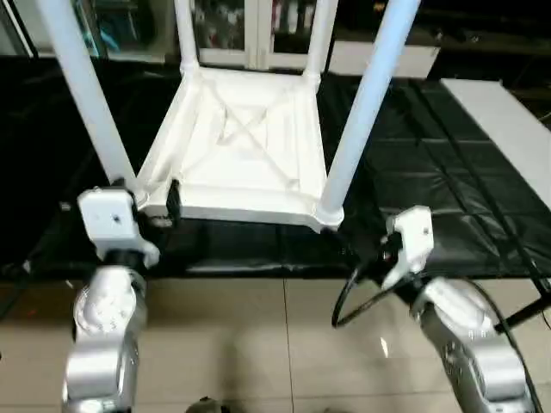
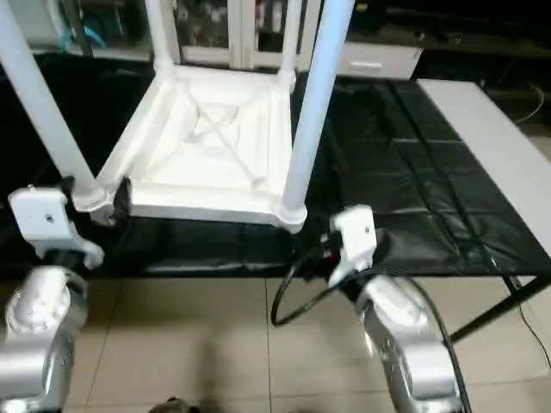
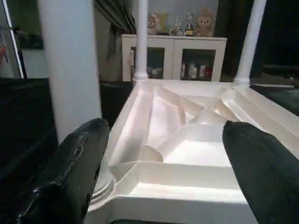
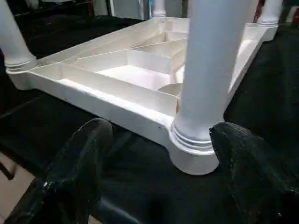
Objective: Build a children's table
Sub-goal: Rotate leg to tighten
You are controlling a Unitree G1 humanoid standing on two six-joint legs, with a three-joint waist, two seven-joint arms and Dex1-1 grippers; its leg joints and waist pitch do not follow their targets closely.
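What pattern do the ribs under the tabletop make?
The tabletop's white ribs cross in an X, clearest in the left eye view.

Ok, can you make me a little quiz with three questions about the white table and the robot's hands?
1. Where does the tabletop lie?
A. on the floor
B. upside down on the black work table
C. on a shelf

2. How many legs stand in its corners?
A. two
B. three
C. four

3. How is the right end effector?
A. open, holding nothing
B. shut on a leg
C. shut on a cable

Answers: 1 B, its ribbed underside faces up on the black cover. 2 C, every corner has a leg, like the near right leg. 3 A, its fingers stand apart, short of the leg.
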